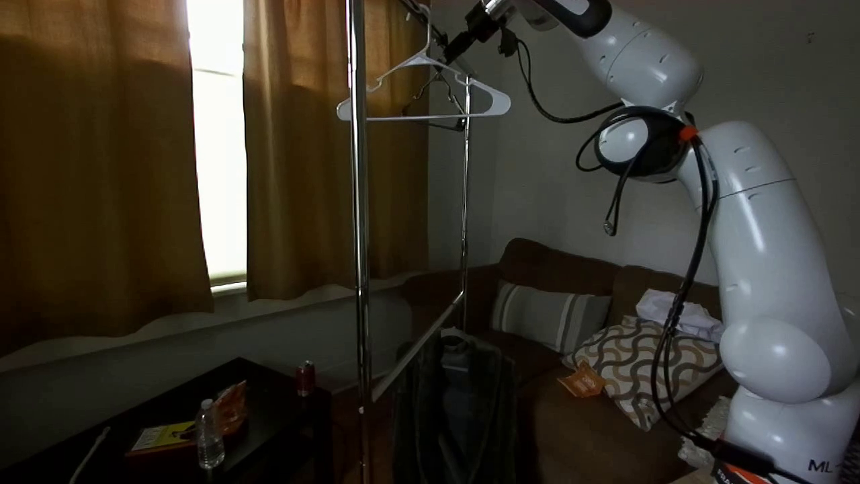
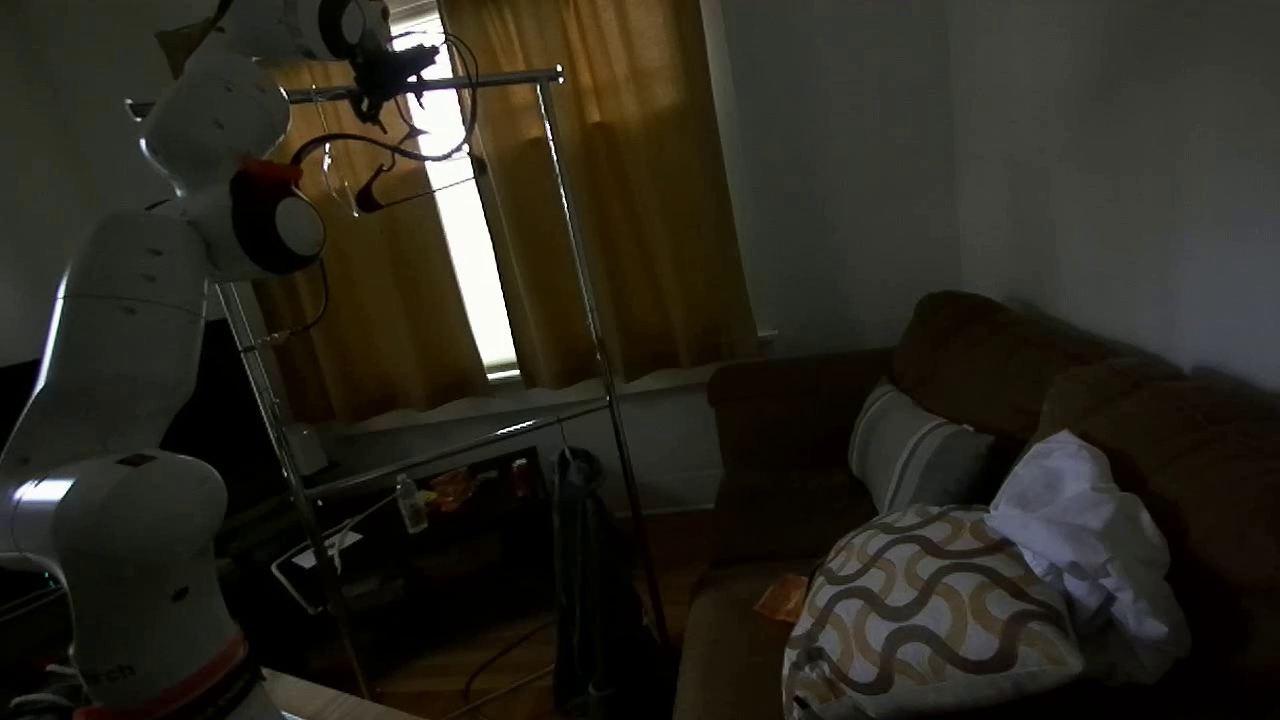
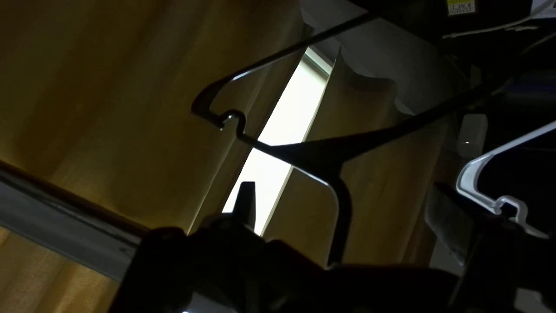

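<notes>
Jaws well apart with nothing visibly held, the gripper (image 3: 343,187) frames the hook of the dark hanger (image 3: 319,158), which seems already up on the clothes rail (image 2: 520,77) near the white hanger (image 1: 421,60), though no grip shows and the hook's seating is hidden.

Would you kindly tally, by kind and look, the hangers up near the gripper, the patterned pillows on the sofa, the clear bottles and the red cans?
White hanger: 1
Dark hanger: 1
Striped pillow: 1
Wavy-patterned pillow: 1
Clear bottle: 1
Red can: 1
Total: 6
</notes>
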